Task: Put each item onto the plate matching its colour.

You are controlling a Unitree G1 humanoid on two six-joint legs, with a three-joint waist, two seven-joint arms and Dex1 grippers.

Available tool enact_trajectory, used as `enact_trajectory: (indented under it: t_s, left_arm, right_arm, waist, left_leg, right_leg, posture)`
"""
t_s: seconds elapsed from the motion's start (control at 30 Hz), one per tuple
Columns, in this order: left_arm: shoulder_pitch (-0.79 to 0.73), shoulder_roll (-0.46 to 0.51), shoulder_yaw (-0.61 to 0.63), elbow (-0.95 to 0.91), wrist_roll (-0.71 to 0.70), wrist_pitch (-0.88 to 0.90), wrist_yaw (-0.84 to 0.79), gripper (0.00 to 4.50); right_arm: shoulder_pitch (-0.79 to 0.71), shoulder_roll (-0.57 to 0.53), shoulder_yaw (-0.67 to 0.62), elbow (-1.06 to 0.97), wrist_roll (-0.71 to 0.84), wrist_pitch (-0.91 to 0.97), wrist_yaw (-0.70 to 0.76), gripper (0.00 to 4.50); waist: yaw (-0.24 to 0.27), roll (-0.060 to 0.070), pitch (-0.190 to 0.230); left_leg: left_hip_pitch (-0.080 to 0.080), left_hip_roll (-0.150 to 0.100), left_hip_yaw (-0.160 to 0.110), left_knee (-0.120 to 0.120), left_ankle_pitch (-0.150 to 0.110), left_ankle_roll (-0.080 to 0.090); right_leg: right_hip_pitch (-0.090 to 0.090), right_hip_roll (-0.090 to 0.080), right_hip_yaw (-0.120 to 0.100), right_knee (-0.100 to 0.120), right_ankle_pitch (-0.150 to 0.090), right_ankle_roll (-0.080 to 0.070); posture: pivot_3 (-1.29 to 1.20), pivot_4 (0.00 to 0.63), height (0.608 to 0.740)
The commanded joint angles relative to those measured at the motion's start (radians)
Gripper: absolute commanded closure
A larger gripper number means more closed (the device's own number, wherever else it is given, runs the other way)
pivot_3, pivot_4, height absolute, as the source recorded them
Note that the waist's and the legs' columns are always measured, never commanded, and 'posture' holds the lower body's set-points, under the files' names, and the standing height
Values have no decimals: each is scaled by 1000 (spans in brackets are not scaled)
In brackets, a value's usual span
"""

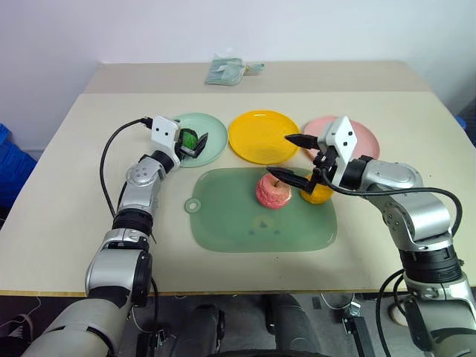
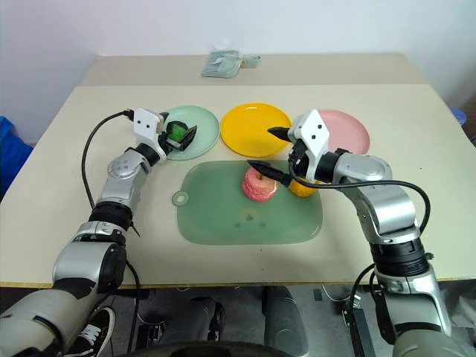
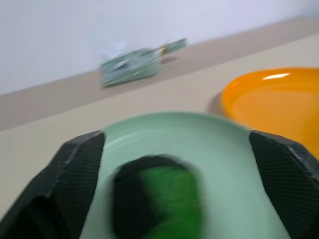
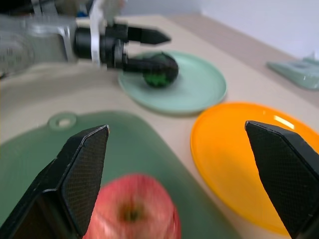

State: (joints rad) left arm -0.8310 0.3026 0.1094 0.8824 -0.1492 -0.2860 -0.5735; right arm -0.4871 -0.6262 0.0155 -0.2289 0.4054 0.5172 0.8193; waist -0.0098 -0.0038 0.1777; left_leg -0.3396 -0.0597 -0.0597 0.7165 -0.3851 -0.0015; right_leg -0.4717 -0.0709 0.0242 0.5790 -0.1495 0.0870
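The dark green-and-black item (image 1: 191, 139) rests on the mint green plate (image 1: 214, 132). My left gripper (image 1: 193, 141) is open around it, with a gap on each side in the left wrist view, where the fingers (image 3: 75, 174) stand wide apart. The pink apple (image 1: 273, 191) sits on the green cutting mat (image 1: 253, 227). Just right of it the orange-yellow item (image 1: 318, 195) is partly hidden by my right gripper (image 1: 295, 158). That gripper hangs open above the apple, holding nothing. The yellow plate (image 1: 264, 136) and the pink plate (image 1: 364, 138) hold no items.
A pale green pouch (image 1: 227, 71) lies at the back of the table. The three plates stand in a row behind the mat. A black cable (image 1: 111, 152) loops out from my left arm. Something blue (image 1: 11, 160) stands beside the table's left edge.
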Motion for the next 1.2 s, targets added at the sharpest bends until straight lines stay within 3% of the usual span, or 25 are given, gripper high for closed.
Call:
enact_trajectory:
  t_s: [0.03,0.2,0.33,0.57,0.97,1.0,1.07,1.2]
  left_arm:
    - [9,20,27,-123,-106,6,-175,48]
    - [187,122,-12,-461,-366,312,-628,48]
    - [349,233,-60,-711,-474,536,-787,48]
    - [396,267,-46,-817,-498,627,-781,48]
    - [392,255,-32,-841,-491,628,-744,48]
    - [392,253,-28,-839,-488,621,-737,0]
    - [390,247,-21,-835,-481,609,-716,0]
    - [389,227,0,-824,-462,567,-651,0]
  right_arm:
    - [-9,-57,-57,11,7,18,16,0]
    - [25,-200,-73,103,-13,71,82,0]
    - [67,-264,-63,151,-22,68,140,0]
    - [70,-231,-35,174,-35,69,147,0]
    - [54,-176,28,229,-123,28,117,0]
    - [47,-169,20,230,-121,28,111,541]
    - [32,-162,5,225,-112,22,107,1168]
    - [-45,-122,-24,260,-117,-34,66,1168]
  waist:
    - [0,0,0]
    - [-8,0,0]
    - [-7,0,0]
    - [-1,0,0]
    - [-1,0,0]
    - [-1,0,0]
    - [-1,0,0]
    - [-3,0,0]
  left_leg:
    - [0,0,0,0,0,0]
    - [0,0,1,0,-1,1]
    - [1,3,1,-1,-1,1]
    - [3,3,0,1,-3,5]
    - [3,3,0,1,0,0]
    - [3,3,0,1,0,0]
    - [3,3,0,1,0,0]
    - [3,3,0,1,0,0]
  right_leg:
    - [0,0,0,0,0,0]
    - [0,0,0,0,0,0]
    - [0,2,1,0,0,0]
    - [3,3,0,0,0,0]
    - [2,3,0,0,0,0]
    - [2,3,0,-1,0,0]
    - [2,3,0,0,0,0]
    - [2,3,0,-1,0,0]
  posture:
    - [0,150,740]
    - [0,150,740]
    - [0,150,740]
    - [0,150,740]
    - [0,150,740]
    - [0,150,740]
    - [0,150,740]
    - [0,150,740]
